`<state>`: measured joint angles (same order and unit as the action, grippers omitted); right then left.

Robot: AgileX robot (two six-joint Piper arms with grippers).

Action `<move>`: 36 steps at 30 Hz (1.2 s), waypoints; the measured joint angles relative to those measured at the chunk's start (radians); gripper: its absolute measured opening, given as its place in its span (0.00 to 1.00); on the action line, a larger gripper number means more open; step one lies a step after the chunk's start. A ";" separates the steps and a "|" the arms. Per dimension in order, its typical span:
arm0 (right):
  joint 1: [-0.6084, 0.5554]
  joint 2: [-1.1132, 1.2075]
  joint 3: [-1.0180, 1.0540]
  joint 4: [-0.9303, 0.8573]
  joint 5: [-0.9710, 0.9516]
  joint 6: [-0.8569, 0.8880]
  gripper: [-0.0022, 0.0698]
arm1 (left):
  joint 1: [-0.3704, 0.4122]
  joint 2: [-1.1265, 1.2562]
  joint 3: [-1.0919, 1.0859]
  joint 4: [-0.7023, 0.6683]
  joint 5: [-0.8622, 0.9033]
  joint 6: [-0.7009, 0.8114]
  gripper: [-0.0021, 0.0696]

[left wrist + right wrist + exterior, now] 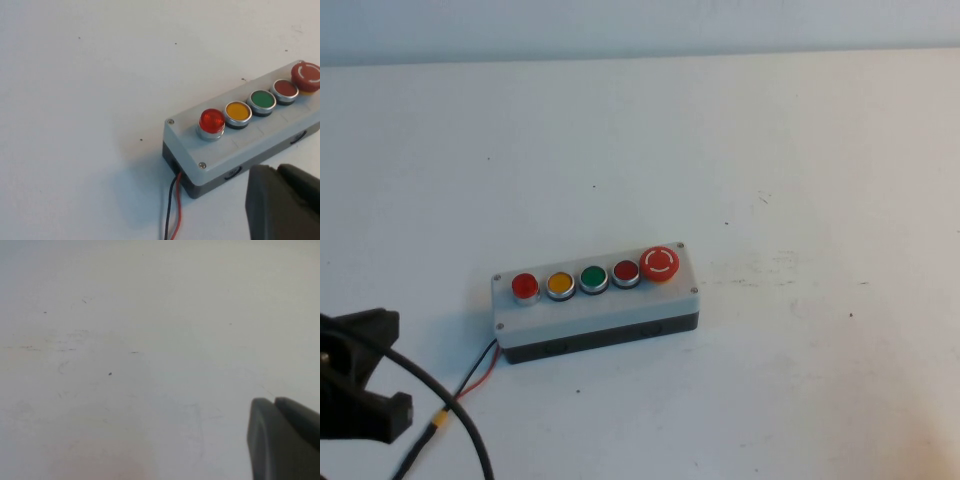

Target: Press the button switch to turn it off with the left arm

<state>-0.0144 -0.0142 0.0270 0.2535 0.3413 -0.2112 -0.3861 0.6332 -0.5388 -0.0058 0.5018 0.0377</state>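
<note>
I am holding the left gripper [360,375], jaws closed and empty for pressing, short of the switch box [596,300]; the right gripper [285,440], jaws closed, is idling over bare counter [125,365].

Both wires [172,210] — red, black — run off the frame's edge.

A lab-style test bench: a bare, scuffed white surface [800,150] fills the frame, carrying only a wired industrial push-button control box [595,300] at centre.
</note>
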 joint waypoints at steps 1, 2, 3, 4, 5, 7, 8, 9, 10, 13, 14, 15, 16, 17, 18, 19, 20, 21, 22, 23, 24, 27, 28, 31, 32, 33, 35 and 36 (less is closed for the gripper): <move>0.000 0.000 0.000 0.000 0.000 0.000 0.01 | 0.000 0.000 0.002 0.006 -0.008 0.000 0.03; 0.000 0.000 0.000 0.000 0.000 0.000 0.01 | 0.000 0.000 0.003 0.006 -0.019 0.000 0.03; 0.000 0.000 0.000 0.000 0.000 0.000 0.01 | 0.000 0.000 0.006 0.006 -0.044 0.002 0.03; 0.000 0.000 0.000 0.000 0.000 0.000 0.01 | 0.000 -0.003 0.016 0.017 -0.082 0.002 0.03; 0.000 0.000 0.000 0.000 0.000 0.000 0.01 | 0.000 -0.011 0.030 0.028 -0.119 0.002 0.03; 0.000 0.000 0.000 0.000 0.000 0.000 0.01 | 0.000 -0.047 0.079 0.049 -0.233 0.007 0.03; 0.000 0.000 0.000 0.000 0.000 0.000 0.01 | 0.000 -0.071 0.106 0.051 -0.294 0.012 0.03; 0.000 0.000 0.000 0.000 0.000 0.000 0.01 | 0.000 -0.108 0.143 0.053 -0.354 0.024 0.03; 0.000 0.000 0.000 0.000 0.000 0.000 0.01 | 0.000 -0.150 0.183 0.053 -0.417 0.039 0.03; 0.000 0.000 0.000 0.000 0.000 0.000 0.01 | 0.000 -0.280 0.295 0.017 -0.571 0.111 0.03; 0.000 0.000 0.000 0.000 0.000 0.000 0.01 | 0.002 -0.322 0.331 0.006 -0.604 0.128 0.03; 0.000 0.000 0.000 0.000 0.000 0.000 0.01 | 0.010 -0.363 0.364 -0.006 -0.633 0.144 0.03; 0.000 0.000 0.000 0.000 0.000 0.000 0.01 | 0.021 -0.400 0.395 -0.010 -0.650 0.153 0.03; 0.000 0.000 0.000 0.000 0.000 0.000 0.01 | 0.033 -0.428 0.417 -0.015 -0.657 0.157 0.03; 0.000 0.000 0.000 0.000 0.000 0.000 0.01 | 0.047 -0.460 0.443 -0.017 -0.665 0.160 0.03; 0.000 0.000 0.000 0.000 0.000 0.000 0.01 | 0.062 -0.488 0.467 -0.019 -0.667 0.160 0.03; 0.000 0.000 0.000 0.000 0.000 0.000 0.01 | 0.077 -0.513 0.488 -0.022 -0.667 0.160 0.03; 0.000 0.000 0.000 0.000 0.000 0.000 0.01 | 0.088 -0.531 0.505 -0.026 -0.669 0.160 0.03; 0.000 0.000 0.000 0.000 0.000 0.000 0.01 | 0.102 -0.550 0.526 -0.032 -0.669 0.160 0.03; 0.000 0.000 0.000 0.000 0.000 0.000 0.01 | 0.114 -0.568 0.545 -0.041 -0.666 0.157 0.03; 0.000 0.000 0.000 0.000 0.000 0.000 0.01 | 0.122 -0.581 0.557 -0.050 -0.657 0.152 0.03; 0.000 0.000 0.000 0.000 0.000 0.000 0.01 | 0.143 -0.627 0.564 -0.063 -0.557 0.137 0.03; 0.000 0.000 0.000 0.000 0.000 0.000 0.01 | 0.149 -0.635 0.564 -0.065 -0.509 0.135 0.03; 0.000 0.000 0.000 0.000 0.000 0.000 0.01 | 0.153 -0.642 0.564 -0.067 -0.368 0.131 0.03; 0.000 0.000 0.000 0.000 0.000 0.000 0.01 | 0.153 -0.642 0.564 -0.067 -0.324 0.131 0.03; 0.000 0.000 0.000 0.000 0.000 0.000 0.01 | 0.153 -0.642 0.564 -0.067 -0.290 0.127 0.03; 0.000 0.000 0.000 0.000 0.000 0.000 0.01 | 0.153 -0.643 0.564 -0.067 -0.217 0.122 0.03; 0.000 0.000 0.000 0.000 0.000 0.000 0.01 | 0.153 -0.644 0.564 -0.067 -0.189 0.118 0.03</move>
<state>-0.0144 -0.0142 0.0270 0.2535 0.3413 -0.2112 -0.2331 -0.0110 0.0251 -0.0725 0.3127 0.1559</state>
